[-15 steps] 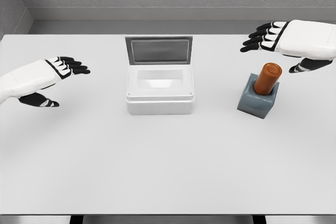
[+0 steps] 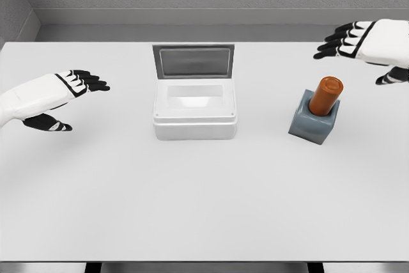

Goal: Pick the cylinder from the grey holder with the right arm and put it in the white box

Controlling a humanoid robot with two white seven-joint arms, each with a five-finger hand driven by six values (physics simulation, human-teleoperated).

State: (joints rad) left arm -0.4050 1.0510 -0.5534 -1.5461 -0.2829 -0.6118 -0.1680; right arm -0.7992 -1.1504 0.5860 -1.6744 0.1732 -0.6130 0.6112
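Note:
An orange-brown cylinder (image 2: 325, 96) stands slightly tilted in a grey holder (image 2: 314, 124) on the right of the white table. The white box (image 2: 195, 112) sits at the table's middle with its lid raised at the back. My right hand (image 2: 358, 41) hovers above and to the right of the cylinder, apart from it, fingers spread and holding nothing. At the left edge my left hand (image 2: 67, 91) rests above the table, fingers relaxed and empty.
The white table (image 2: 192, 202) stretches wide in front of the box and holder. A grey wall runs behind the far edge.
My right hand has pulled back to the right and slightly up, away from the cylinder. The left hand, cylinder, holder and box have not moved.

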